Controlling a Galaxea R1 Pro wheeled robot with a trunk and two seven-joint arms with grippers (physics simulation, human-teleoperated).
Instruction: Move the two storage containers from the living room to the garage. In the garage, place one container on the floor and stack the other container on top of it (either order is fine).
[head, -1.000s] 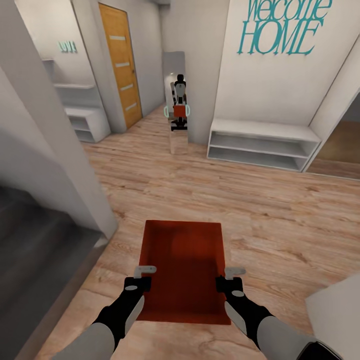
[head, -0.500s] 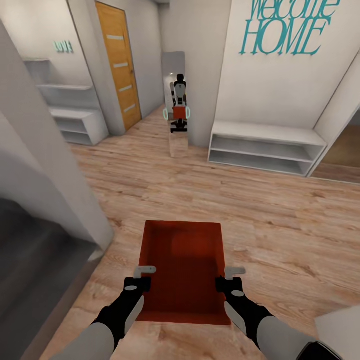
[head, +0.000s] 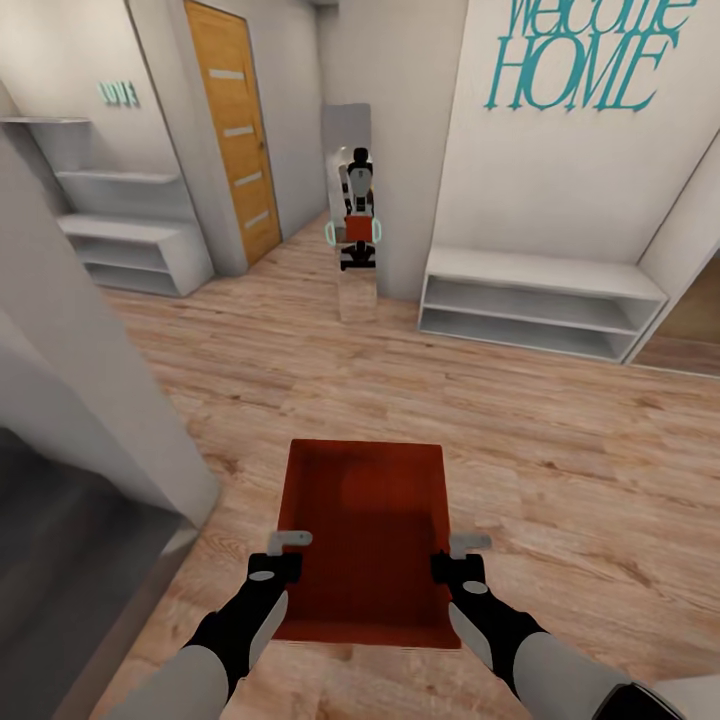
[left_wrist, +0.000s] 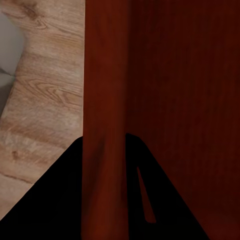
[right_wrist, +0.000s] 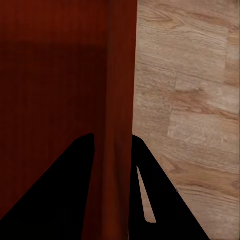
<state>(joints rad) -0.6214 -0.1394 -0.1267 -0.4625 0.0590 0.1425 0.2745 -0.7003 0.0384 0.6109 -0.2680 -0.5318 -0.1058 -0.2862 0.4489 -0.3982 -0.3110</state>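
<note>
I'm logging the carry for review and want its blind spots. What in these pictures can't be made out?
- Underside of the orange-red shallow rectangular tray: hidden by the tray itself, head view.
- Dark area behind the grey wall, head view: cut off by the picture's edge.
- Small teal wall lettering, head view: too small to read.
- Left pincer and right pincer fingertips: black silhouettes astride the tray's walls, so contact detail is lost.

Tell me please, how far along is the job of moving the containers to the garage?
Done: one storage container is picked up and carried over the light wood floor of a hallway. In hand: the left gripper and right gripper each clamp a side wall of it. Left: reaching the garage, setting this container on its floor, then bringing the second one and stacking it.
</note>
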